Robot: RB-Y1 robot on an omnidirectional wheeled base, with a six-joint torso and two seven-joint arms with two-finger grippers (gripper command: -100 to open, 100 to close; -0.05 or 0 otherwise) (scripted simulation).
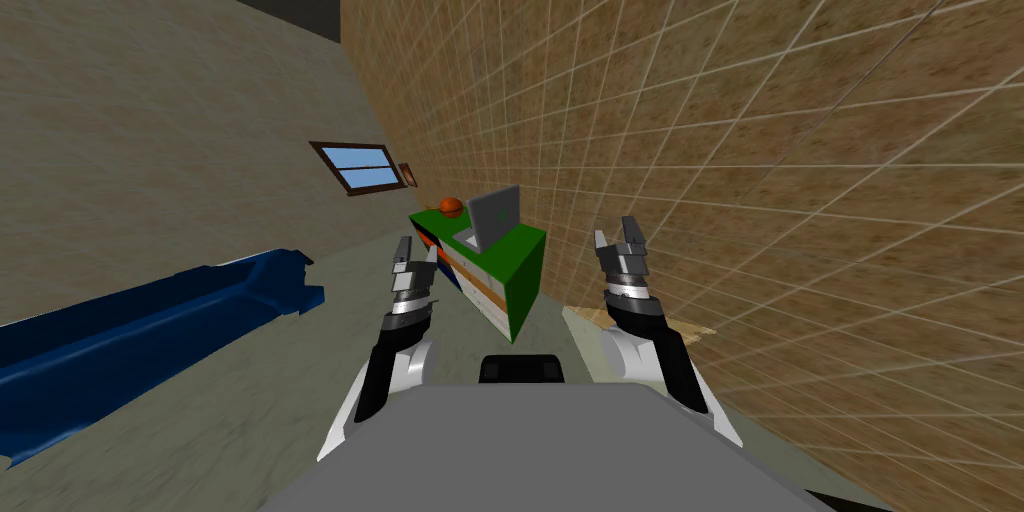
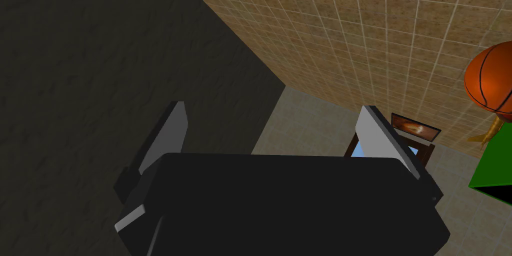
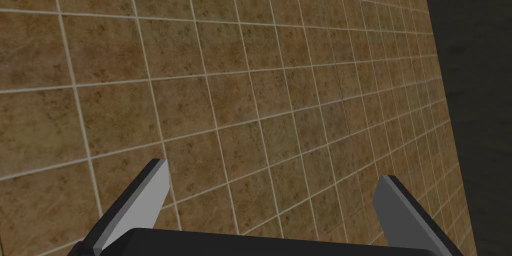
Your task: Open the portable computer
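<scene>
Laptop [image 1: 496,216] stands open on green desk [image 1: 525,274] by tiled wall [image 1: 750,136]; left end effector [image 1: 415,256], right end effector [image 1: 617,238] spread.

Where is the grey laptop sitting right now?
In the head view, the grey laptop sits, lid raised, on the green desk straight ahead, right of the orange basketball and by the brown tiled wall.

The left gripper [image 1: 416,252] and right gripper [image 1: 617,235] are showing grey blade fingers [image 3: 145,203] on dark boxes [image 2: 280,203]. Silver ribbed wrists [image 1: 409,305] are meeting black-and-white forearms [image 1: 376,386].
</scene>
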